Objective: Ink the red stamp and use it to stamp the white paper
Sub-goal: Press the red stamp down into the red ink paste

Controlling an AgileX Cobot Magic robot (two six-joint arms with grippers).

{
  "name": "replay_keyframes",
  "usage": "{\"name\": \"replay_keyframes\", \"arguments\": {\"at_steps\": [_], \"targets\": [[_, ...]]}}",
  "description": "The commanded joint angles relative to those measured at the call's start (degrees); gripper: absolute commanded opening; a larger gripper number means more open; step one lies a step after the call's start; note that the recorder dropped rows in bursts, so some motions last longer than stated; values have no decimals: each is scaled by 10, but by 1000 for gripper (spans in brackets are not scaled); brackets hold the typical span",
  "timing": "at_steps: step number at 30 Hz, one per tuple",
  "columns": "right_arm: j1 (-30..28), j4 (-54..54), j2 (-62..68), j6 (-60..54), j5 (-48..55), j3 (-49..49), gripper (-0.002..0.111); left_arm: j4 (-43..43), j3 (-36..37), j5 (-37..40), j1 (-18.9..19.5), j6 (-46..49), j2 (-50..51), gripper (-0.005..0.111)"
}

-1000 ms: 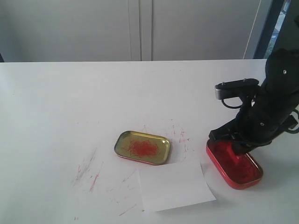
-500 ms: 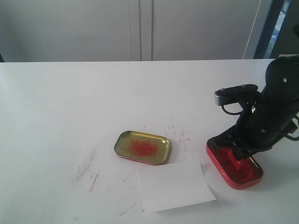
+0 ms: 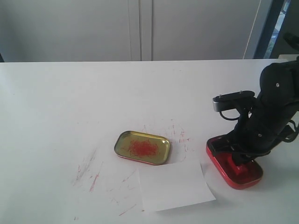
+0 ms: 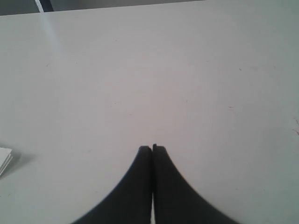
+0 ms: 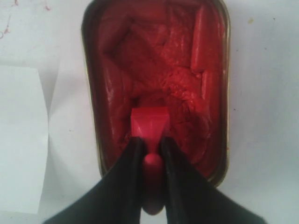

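Note:
My right gripper (image 5: 150, 142) is shut on the narrow handle of the red stamp (image 5: 148, 122). The stamp's rectangular base rests down in the red ink of the red oblong tin (image 5: 224, 93). In the exterior view the right gripper (image 3: 239, 157) holds the red stamp (image 3: 236, 166) low inside the red oblong tin (image 3: 216, 161) at the right. The white paper (image 3: 175, 185) lies just left of that tin, and its edge (image 5: 21, 140) shows in the right wrist view. My left gripper (image 4: 152, 148) is shut on nothing above bare white table and is out of the exterior view.
A gold oblong tin (image 3: 142, 147) smeared with red lies behind the paper's left corner. Red streaks (image 3: 93, 175) mark the white surface left of the paper and near the gold tin. A white object's corner (image 4: 3, 159) shows in the left wrist view.
My right arm has come down, lowering the red stamp onto the ink in the red tin. The grip on the handle is unchanged. Paper and gold tin have not moved.

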Motion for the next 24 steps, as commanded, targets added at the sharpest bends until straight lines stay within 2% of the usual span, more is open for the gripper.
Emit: {"name": "replay_keyframes", "arguments": {"at_steps": [1, 24], "targets": [[-3, -4, -1, 4, 3, 2, 0, 0, 3, 2, 0, 0, -2, 0], [-3, -31, -1, 24, -4, 2, 0, 0, 3, 2, 0, 0, -2, 0]]}}
